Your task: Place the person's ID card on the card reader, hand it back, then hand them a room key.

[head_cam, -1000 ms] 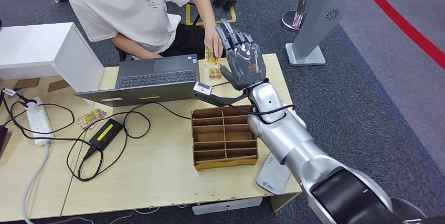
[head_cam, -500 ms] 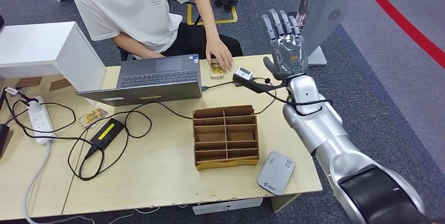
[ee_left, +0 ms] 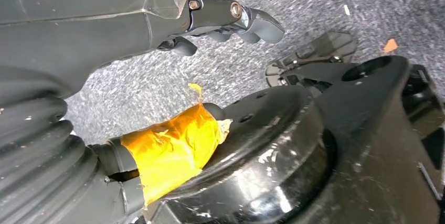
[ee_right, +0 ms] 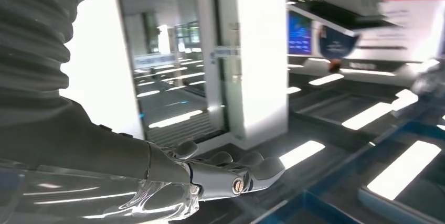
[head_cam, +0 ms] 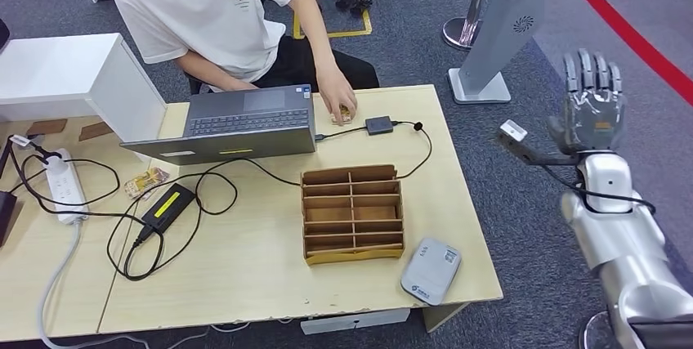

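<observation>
A person in a white shirt sits behind the table with one hand (head_cam: 335, 97) laid over a yellowish card (head_cam: 347, 111) at the far edge. The grey card reader (head_cam: 431, 270) lies at the table's near right corner. My right hand (head_cam: 592, 102) is raised beyond the table's right side, over the carpet, fingers straight and apart with nothing in them. In the right wrist view that hand (ee_right: 173, 174) points up at a lit ceiling, empty. My left hand (ee_left: 157, 24) hangs over grey carpet holding nothing, its thumb (ee_left: 173, 148) wrapped in orange tape.
A cardboard divider box (head_cam: 351, 212) stands mid-table, with a laptop (head_cam: 241, 120) behind it. A small black hub (head_cam: 378, 125), cables, a black adapter (head_cam: 166, 205) and a power strip (head_cam: 59, 187) lie around. A grey stand (head_cam: 498, 22) rises beyond the table's far right corner.
My right hand has swung from above the table's far edge out to the right, past the table. The person's hand has come down flat over the card.
</observation>
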